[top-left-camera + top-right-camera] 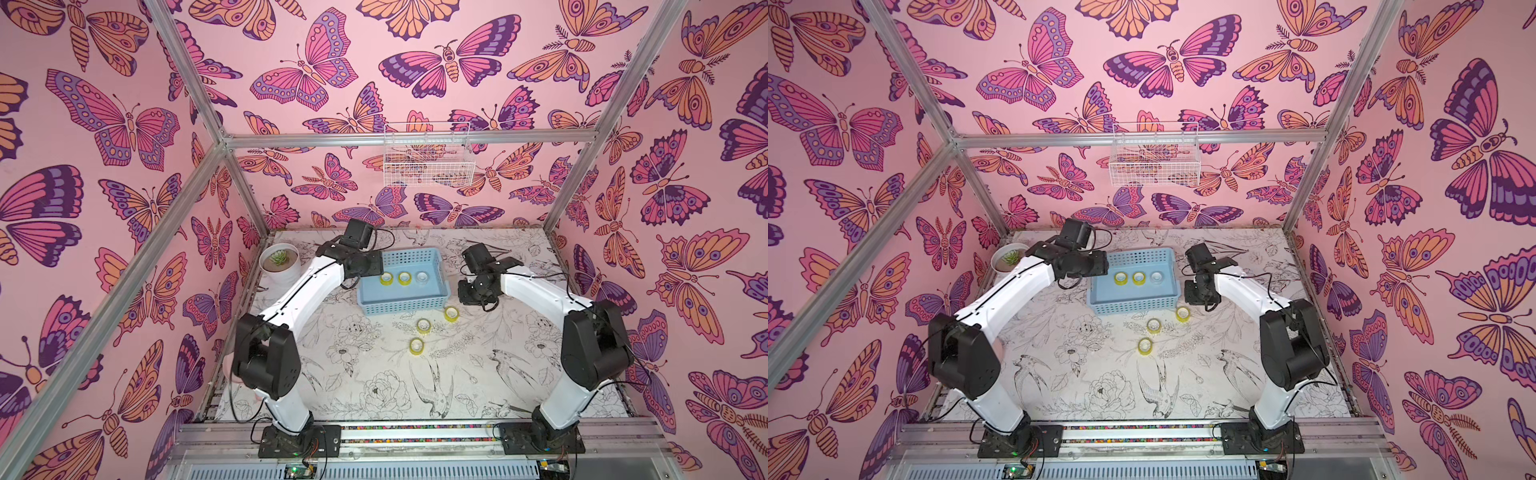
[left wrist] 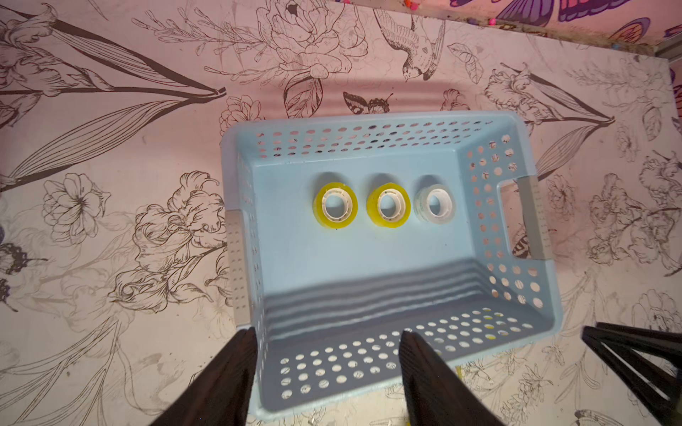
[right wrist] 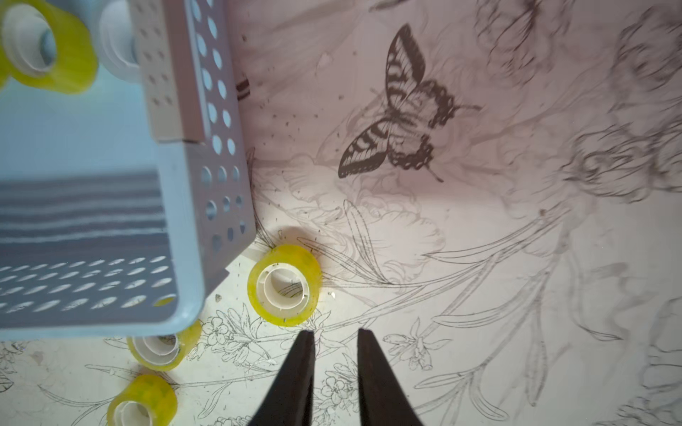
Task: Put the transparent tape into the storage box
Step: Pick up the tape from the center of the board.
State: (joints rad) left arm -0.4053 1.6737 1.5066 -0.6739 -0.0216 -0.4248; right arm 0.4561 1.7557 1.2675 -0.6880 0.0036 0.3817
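Left wrist view: my left tool (image 2: 328,333) hangs wide and empty over the light blue basket (image 2: 369,142), where three tape rolls (image 2: 388,205) lie in a row. My right tool (image 3: 336,332), narrow and empty, hovers near three yellow rolls (image 3: 283,289) on the bench (image 3: 479,295).

three tape rolls (image 1: 403,278) in the storage box (image 1: 405,306), three more rolls (image 1: 423,326) before it

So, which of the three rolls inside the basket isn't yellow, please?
The whitish roll at the row's end nearest the right hand; it alone is untinted.
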